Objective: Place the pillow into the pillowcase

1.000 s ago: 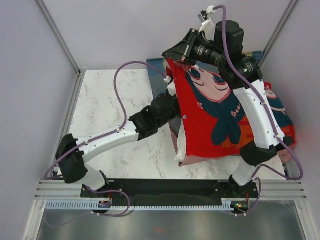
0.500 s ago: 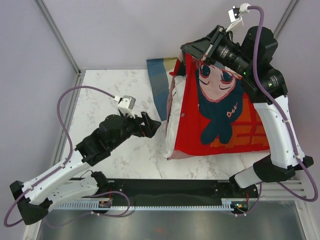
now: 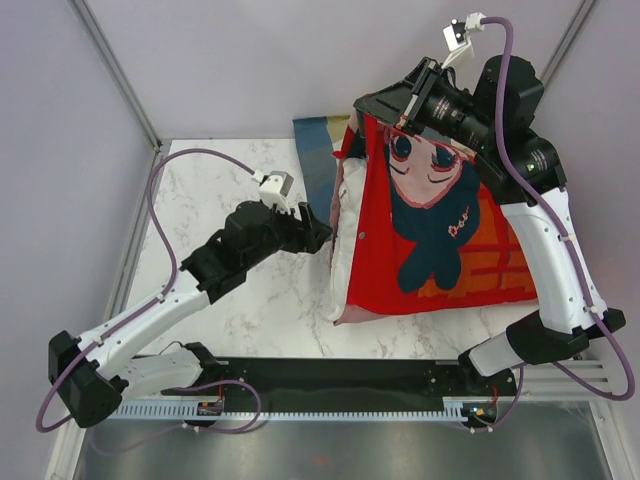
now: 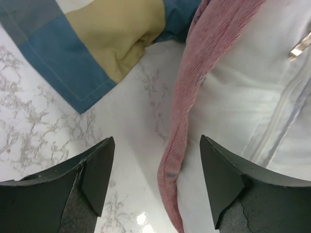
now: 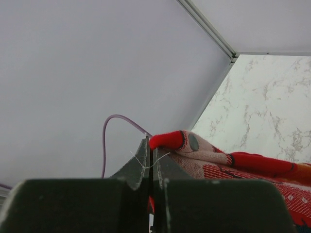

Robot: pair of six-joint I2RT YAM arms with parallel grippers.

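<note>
Right claw (image 3: 388,112) pinches the top corner of the pillowcase (image 3: 440,250) and holds it raised above the desk (image 3: 220,200) in the overhead view. The white pillow (image 3: 343,265) shows at the case's left opening (already partly inside). The left claw (image 3: 318,238) sits just beside that opening, near a blue-and-tan checked cloth (image 3: 318,150). From the left wrist, that claw's jaws stand wide apart, gripping nothing, with the case's dull pink hem hanging between them. From the right wrist, the jaws are clamped tight on red fabric.
</note>
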